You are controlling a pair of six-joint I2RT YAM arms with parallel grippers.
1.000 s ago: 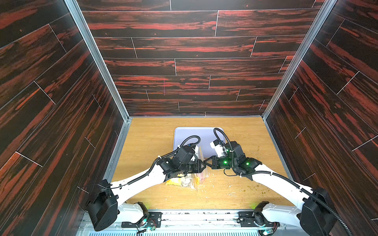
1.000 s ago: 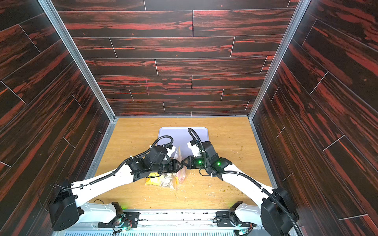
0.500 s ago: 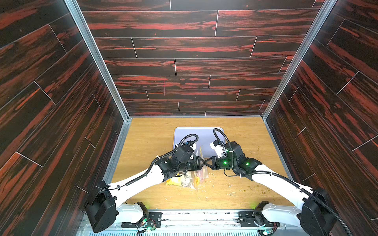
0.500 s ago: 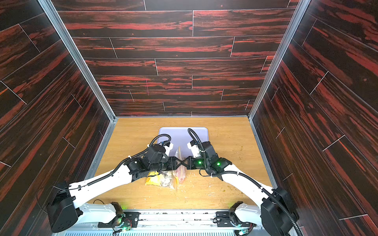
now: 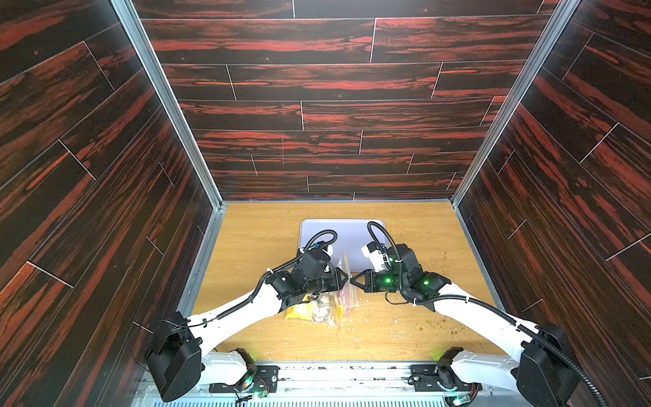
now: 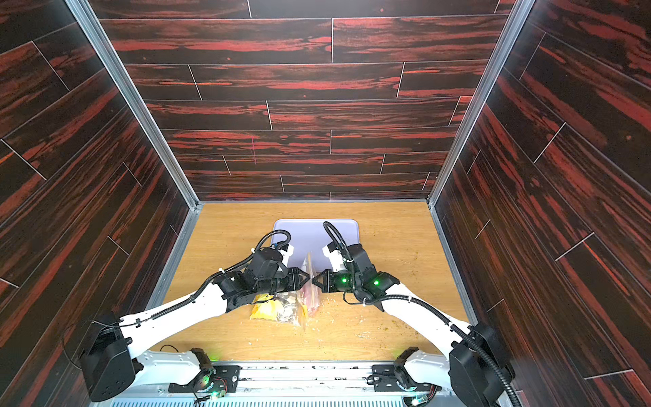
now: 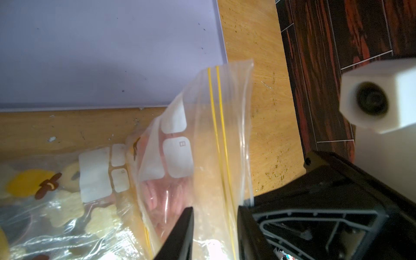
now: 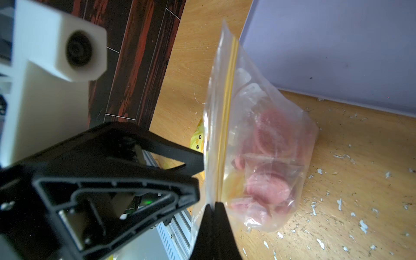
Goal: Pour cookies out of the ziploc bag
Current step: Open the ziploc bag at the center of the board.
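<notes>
The clear bag stands upright on the table, just off the tray edge nearest the robot's base, with the two grippers meeting at its top from opposite sides. The right gripper is clamped tight on the bag's rim, right beside the twin yellow zip lines.

The left gripper has its fingers parted, with a gap showing between them. Their tips sit against the rim on the far side from the right gripper, and whether they pinch any film cannot be told.

The pink cookies, ridged discs in clear wrappers, are heaped in the bottom of the bag, resting on the table.

A flat bag lies touching the upright one, on the side away from the tray and under the left arm. It holds a yellow lump and cream cookies, one of them ring-like.

Both bags carry blank white patches. One patch has a tiny boxed mark, and faint print runs along the upright bag's rim in the right wrist view, but neither is legible.

Pale crumbs dot the table near the tray.
</notes>
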